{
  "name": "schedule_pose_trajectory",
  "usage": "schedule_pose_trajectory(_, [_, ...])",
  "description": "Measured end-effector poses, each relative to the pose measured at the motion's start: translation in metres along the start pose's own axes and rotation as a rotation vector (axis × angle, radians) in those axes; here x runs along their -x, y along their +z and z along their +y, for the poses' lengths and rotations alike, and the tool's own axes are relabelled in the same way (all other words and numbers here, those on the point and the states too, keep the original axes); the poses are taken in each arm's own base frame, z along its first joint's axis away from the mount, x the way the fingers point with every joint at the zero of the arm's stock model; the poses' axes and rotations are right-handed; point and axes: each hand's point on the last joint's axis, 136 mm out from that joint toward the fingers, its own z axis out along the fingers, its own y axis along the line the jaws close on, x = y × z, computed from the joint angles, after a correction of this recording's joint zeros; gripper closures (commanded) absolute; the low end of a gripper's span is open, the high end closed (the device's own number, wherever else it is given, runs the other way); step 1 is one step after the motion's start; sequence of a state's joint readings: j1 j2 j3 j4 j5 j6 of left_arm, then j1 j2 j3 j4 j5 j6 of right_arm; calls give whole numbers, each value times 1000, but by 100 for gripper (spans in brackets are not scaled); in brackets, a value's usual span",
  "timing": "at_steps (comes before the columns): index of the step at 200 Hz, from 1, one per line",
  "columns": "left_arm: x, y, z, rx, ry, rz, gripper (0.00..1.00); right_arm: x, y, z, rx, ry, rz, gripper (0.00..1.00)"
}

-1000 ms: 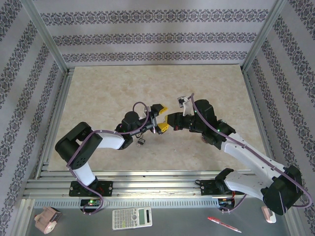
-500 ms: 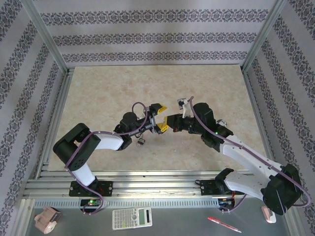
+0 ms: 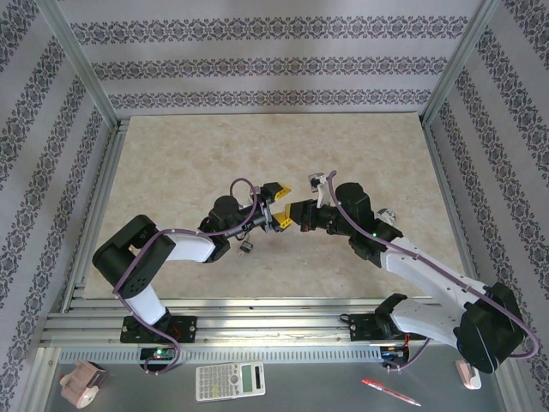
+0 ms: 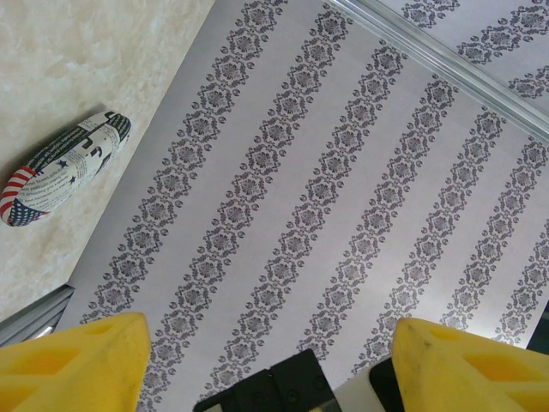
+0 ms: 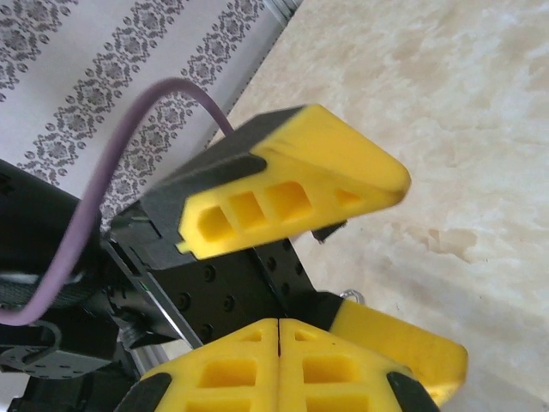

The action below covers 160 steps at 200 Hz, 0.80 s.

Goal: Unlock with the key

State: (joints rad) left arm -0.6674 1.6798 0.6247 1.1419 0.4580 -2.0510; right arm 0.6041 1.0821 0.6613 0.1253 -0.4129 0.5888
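Where both arms meet over the middle of the table (image 3: 171,172), I have them nose to nose for what I judge a hand-over. Left gripper (image 3: 281,206): jaws wide apart, empty, bracketing the other's tip. Right gripper (image 3: 301,211): jaws pressed together; whether the key sits pinched between them I cannot tell. A small dark object (image 3: 246,247) on the table just beside the left wrist may be the lock.

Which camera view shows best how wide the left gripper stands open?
The left wrist view: the left gripper has both yellow fingertips at the bottom corners, far apart. The top external view shows it small; the right wrist view shows one finger close.
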Motion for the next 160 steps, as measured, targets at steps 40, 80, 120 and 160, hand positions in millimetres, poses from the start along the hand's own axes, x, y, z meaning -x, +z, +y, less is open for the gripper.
schedule_pose_trajectory(40, [0, 0, 1, 2, 0, -1, 37, -3, -1, -2, 7, -2, -10, 100])
schedule_pose_trajectory(80, [0, 0, 0, 1, 4, -1, 46, -5, -9, 1, 15, -9, -24, 100])
schedule_pose_trajectory(120, [1, 0, 0, -3, 8, -7, 58, -11, -13, -2, 12, -2, -23, 100])
schedule_pose_trajectory(160, [1, 0, -1, -8, 11, -4, 71, -15, -14, -9, -5, 12, -15, 100])
